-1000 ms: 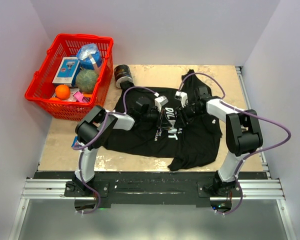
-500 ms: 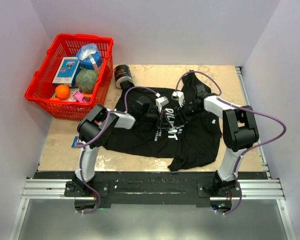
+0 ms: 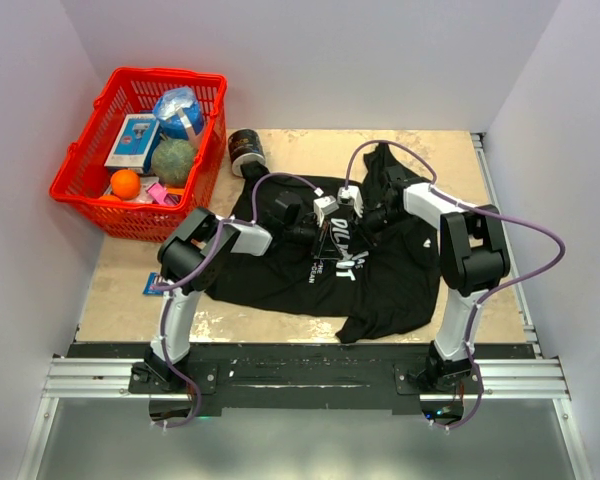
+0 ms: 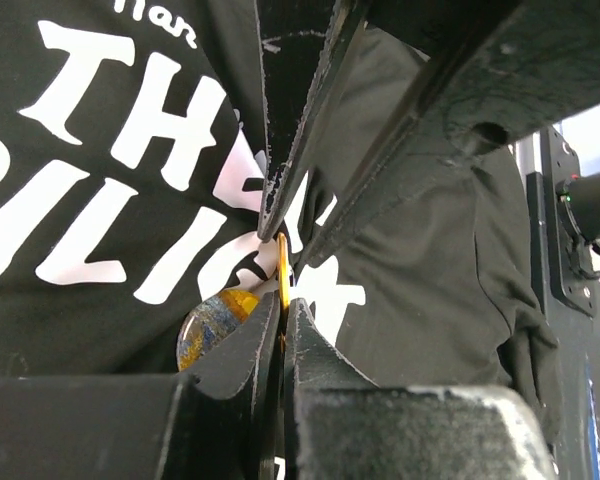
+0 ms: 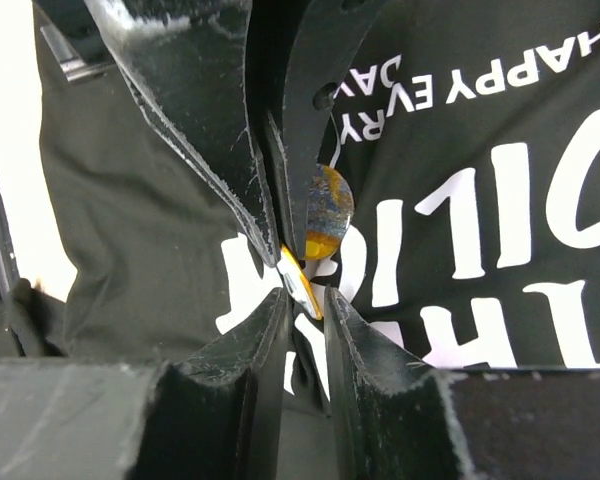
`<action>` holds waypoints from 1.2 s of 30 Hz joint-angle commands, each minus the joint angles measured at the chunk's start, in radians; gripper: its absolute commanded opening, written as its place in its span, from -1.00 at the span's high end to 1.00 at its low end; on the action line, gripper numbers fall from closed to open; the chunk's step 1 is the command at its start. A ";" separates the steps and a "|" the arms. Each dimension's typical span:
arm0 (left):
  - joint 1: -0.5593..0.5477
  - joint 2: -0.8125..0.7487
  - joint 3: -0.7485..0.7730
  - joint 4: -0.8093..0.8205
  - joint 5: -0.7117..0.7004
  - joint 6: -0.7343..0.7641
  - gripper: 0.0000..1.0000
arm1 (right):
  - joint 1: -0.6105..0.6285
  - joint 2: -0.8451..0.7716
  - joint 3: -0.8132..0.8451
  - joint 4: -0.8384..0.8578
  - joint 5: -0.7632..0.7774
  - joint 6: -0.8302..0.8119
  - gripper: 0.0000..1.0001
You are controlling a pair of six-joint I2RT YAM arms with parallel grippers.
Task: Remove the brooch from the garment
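Observation:
The garment [image 3: 380, 280], a black T-shirt with white lettering, lies spread on the table. The brooch [image 4: 212, 320], a blue-and-amber stone on a gold plate, sits on the chest print. My left gripper [image 4: 283, 300] is shut on the edge of the gold plate. Facing it from the other side, my right gripper [image 5: 305, 295] has its jaws narrowly apart, with the tilted gold plate [image 5: 302, 285] in the gap and the stone [image 5: 325, 215] just beyond. In the top view both grippers meet over the lettering, left [image 3: 325, 222] and right [image 3: 352, 213], and hide the brooch.
A red basket [image 3: 80, 190] at the back left holds an orange, a green ball, a box and a blue bag. A dark can [image 3: 246, 150] lies by the shirt's hem. Walls close in on three sides.
My right gripper has slid left towards the brooch and its jaws have narrowed around the gold plate. The left gripper has stayed shut in place.

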 commanded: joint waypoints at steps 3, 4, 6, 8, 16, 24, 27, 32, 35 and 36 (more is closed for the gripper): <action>0.003 -0.001 0.039 0.038 0.046 0.000 1.00 | 0.020 0.019 0.014 -0.068 -0.028 -0.077 0.51; 0.009 -0.001 0.036 0.047 0.050 -0.010 1.00 | 0.022 0.022 0.016 -0.065 -0.028 -0.074 0.51; 0.013 0.000 0.024 0.089 0.061 -0.046 1.00 | 0.022 0.028 0.010 -0.057 -0.028 -0.069 0.52; 0.016 0.000 0.021 0.101 0.070 -0.054 1.00 | 0.020 0.033 0.005 -0.040 -0.031 -0.062 0.54; 0.021 0.007 0.008 0.140 0.092 -0.099 1.00 | 0.020 0.045 0.010 -0.011 -0.069 -0.014 0.78; 0.036 -0.015 -0.002 0.100 0.060 -0.080 0.50 | -0.001 0.045 0.025 -0.028 -0.083 0.014 1.00; 0.039 -0.012 -0.007 0.101 0.078 -0.077 0.51 | -0.015 0.056 0.031 -0.040 -0.113 0.040 1.00; 0.039 -0.019 -0.013 0.097 0.081 -0.065 0.53 | -0.046 0.062 0.025 0.004 -0.144 0.138 1.00; 0.043 -0.024 -0.016 0.095 0.084 -0.062 0.53 | -0.060 0.063 0.031 0.006 -0.141 0.147 1.00; 0.043 -0.023 -0.015 0.097 0.086 -0.062 0.53 | -0.061 0.060 0.034 0.003 -0.140 0.149 1.00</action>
